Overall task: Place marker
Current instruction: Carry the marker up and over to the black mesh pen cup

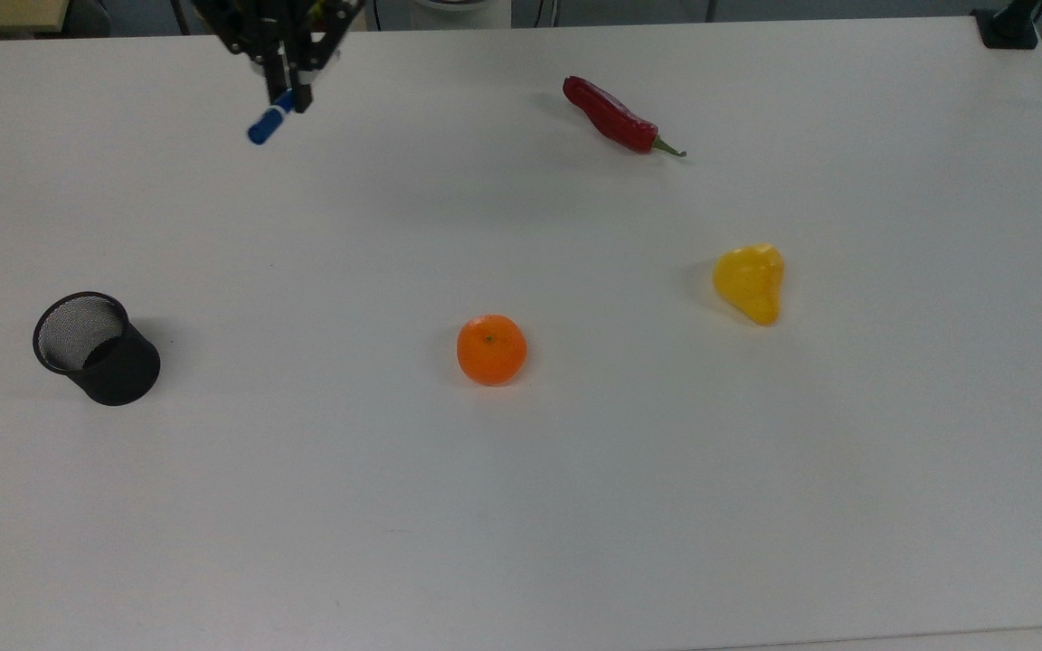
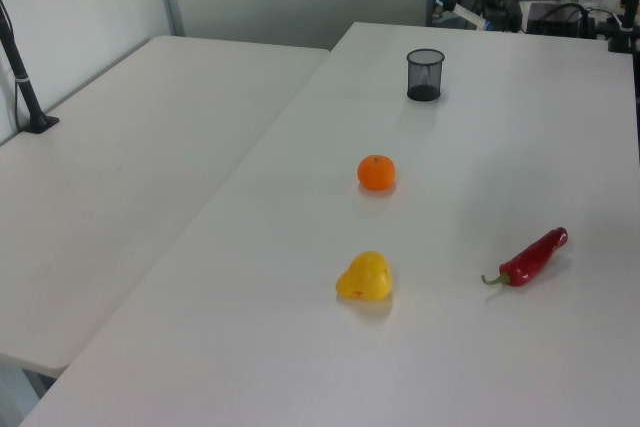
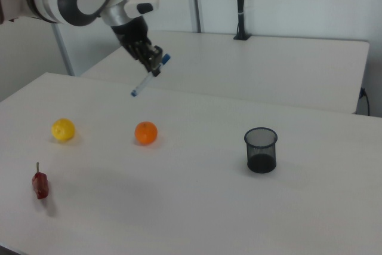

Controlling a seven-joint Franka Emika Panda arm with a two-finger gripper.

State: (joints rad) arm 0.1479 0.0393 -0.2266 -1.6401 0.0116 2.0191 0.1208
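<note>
High above the table (image 1: 521,506), near the far edge at the top view's left, the gripper (image 1: 290,90) clamps the marker (image 1: 266,125), which hangs tilted in the air with its blue cap pointing up toward the near left. In the right view the gripper (image 3: 154,63) holds the marker (image 3: 147,77) by its upper part, well clear of the surface. The pickup looks done; the placing is left. A likely goal is the black mesh cup (image 1: 96,348), standing upright and well apart from the marker, at the top view's near left. The orange (image 1: 491,349), yellow fruit (image 1: 750,282) and red chili (image 1: 616,117) lie untouched.
</note>
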